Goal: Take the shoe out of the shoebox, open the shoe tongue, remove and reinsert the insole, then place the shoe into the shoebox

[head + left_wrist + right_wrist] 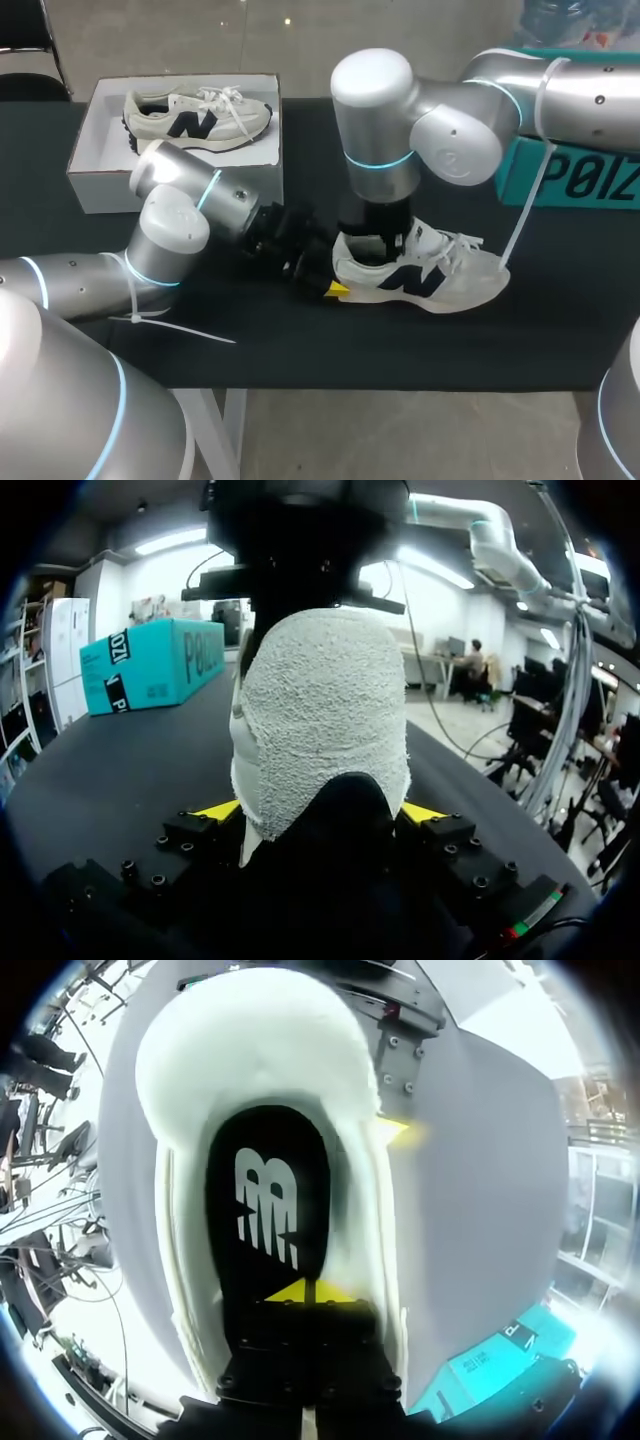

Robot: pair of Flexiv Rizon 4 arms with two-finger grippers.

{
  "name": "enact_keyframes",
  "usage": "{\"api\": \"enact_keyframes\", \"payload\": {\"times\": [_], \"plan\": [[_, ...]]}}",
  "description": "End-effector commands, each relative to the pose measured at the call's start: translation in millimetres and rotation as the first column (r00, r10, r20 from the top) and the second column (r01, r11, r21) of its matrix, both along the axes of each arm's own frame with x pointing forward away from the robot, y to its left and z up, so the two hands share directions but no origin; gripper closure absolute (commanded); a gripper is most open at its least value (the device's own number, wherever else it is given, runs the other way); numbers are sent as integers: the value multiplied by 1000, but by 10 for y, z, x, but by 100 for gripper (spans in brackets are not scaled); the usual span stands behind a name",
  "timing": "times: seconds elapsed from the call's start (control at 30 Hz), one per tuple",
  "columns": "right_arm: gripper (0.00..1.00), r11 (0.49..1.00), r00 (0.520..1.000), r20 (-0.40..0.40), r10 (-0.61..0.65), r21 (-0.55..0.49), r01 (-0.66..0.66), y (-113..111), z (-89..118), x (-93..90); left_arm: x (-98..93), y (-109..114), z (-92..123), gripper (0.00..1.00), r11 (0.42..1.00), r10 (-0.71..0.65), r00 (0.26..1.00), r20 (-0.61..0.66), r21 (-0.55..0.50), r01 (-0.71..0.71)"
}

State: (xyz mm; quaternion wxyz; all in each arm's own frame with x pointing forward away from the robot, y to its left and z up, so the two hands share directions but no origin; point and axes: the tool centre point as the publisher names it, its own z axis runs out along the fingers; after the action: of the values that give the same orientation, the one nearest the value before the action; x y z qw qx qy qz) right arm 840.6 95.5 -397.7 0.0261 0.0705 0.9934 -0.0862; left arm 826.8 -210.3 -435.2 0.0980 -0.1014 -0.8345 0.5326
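Gripping the shoe (440, 282) by its heel — left jaws; right jaws, closed, rest on the insole (265, 1175).

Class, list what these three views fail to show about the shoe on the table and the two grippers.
- Right wrist view: the right gripper covers the insole toward the toe; whether its fingers pinch the insole is unclear.
- Head view: that gripper's fingertips are sunk inside the shoe, under its own wrist.
- Left wrist view: the heel blocks the insole; the left gripper hides the heel's base.
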Motion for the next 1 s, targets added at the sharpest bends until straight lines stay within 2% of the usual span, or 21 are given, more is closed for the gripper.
{"api": "enact_keyframes", "payload": {"times": [0.03, 0.43, 1.0], "plan": [[100, 1000, 1000, 18, -3, 18, 2, -134, 188, -26, 20, -44, -68, 100, 1000, -2, 1000, -1, 3, 2], [100, 999, 998, 66, -17, 34, 14, -292, 395, 19, 20, -44, -68, 100, 1000, -2, 1000, -1, 3, 2], [100, 998, 996, 90, -12, 70, 6, -275, 462, 115, 20, -44, -68, 100, 1000, -2, 1000, -1, 3, 2]]}}
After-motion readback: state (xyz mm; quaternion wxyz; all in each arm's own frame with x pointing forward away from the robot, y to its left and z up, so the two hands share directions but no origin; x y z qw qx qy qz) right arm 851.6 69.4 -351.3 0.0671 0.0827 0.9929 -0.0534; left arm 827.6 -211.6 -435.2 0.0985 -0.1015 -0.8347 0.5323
